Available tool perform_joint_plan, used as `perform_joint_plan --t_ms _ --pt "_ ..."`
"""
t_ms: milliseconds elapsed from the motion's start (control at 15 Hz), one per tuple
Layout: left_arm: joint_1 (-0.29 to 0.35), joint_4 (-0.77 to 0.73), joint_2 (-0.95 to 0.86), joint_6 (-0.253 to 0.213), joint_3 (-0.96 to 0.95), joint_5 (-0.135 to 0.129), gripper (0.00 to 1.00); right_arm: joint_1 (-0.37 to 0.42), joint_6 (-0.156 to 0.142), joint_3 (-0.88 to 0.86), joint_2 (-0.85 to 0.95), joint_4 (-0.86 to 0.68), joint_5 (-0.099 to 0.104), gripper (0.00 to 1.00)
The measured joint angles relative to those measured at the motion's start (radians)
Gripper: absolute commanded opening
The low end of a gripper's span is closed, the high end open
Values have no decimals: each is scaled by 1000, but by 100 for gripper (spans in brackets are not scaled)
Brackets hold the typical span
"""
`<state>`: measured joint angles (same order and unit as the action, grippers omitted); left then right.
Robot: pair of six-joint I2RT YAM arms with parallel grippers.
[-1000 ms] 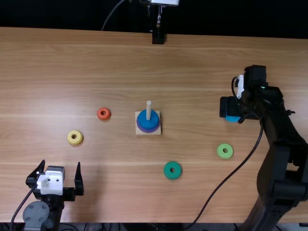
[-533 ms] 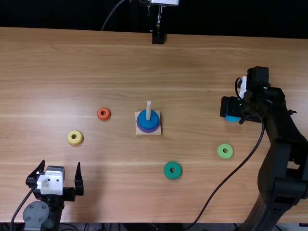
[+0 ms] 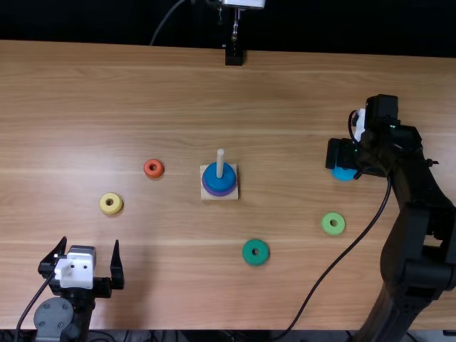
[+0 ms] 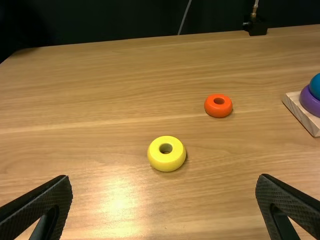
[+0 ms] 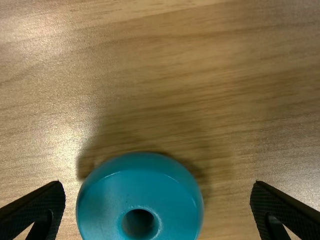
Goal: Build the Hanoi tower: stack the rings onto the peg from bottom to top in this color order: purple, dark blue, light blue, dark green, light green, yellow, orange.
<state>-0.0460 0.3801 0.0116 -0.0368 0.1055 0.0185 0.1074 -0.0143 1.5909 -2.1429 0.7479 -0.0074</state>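
The wooden peg (image 3: 220, 164) stands on its square base with a purple ring (image 3: 219, 192) lowest and a dark blue ring (image 3: 218, 182) on it. My right gripper (image 3: 342, 171) is over the light blue ring (image 3: 345, 174), partly covering it. In the right wrist view the light blue ring (image 5: 140, 190) lies between the spread fingers of my right gripper (image 5: 157, 207), touching neither. My left gripper (image 3: 87, 260) stands open at the near left; in its wrist view, the yellow ring (image 4: 166, 154) is beyond my left gripper (image 4: 164, 205).
An orange ring (image 3: 153, 168) lies left of the base, the dark green ring (image 3: 256, 252) nearer the front edge, and a light green ring (image 3: 333, 224) between the base and the right arm. A cable loops beside the right arm. A black stand (image 3: 234, 54) is at the far edge.
The right gripper has shifted slightly over the light blue ring, and a little more of the ring shows from above. The left arm and the other rings have stayed put.
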Motion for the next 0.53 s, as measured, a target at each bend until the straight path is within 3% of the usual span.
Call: perform_joint_plan --t_ms 200,333,400,467,533 --pt "0 -1 0 -1 0 0 100 -3 -40 4 -26 -1 7 100" --pt "0 0 0 -1 0 0 100 -3 -50 8 -29 -1 5 100" --pt "0 0 0 0 0 0 100 -3 -53 11 -31 0 5 92" --pt "0 0 0 0 0 0 100 -3 -54 12 -31 -1 5 46" --pt "0 0 0 0 0 0 100 -3 -55 12 -31 -2 6 22"
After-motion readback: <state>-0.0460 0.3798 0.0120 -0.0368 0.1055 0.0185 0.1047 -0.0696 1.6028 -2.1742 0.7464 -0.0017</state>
